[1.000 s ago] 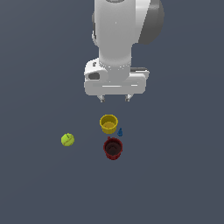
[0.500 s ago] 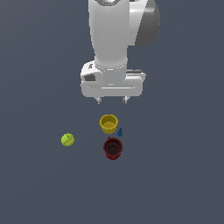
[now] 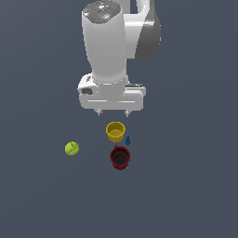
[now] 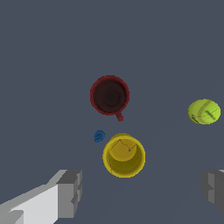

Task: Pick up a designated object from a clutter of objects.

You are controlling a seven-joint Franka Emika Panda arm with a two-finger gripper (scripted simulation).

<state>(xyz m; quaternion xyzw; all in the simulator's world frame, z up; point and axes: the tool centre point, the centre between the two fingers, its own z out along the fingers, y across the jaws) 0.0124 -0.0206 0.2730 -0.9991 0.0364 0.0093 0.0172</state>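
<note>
The yellow-green tennis ball lies alone on the grey floor, toward the exterior view's left of the other pieces. The yellow cup, the dark red cup and the tiny blue cone-like piece sit close together. My gripper hangs open above the floor, just behind the yellow cup, holding nothing. Its fingers stand wide apart.
The arm's white body rises over the back of the scene. The floor is a plain dark grey surface with no edges in view.
The arm has shifted slightly toward the exterior view's left. The ball, cups and cone have not moved.
</note>
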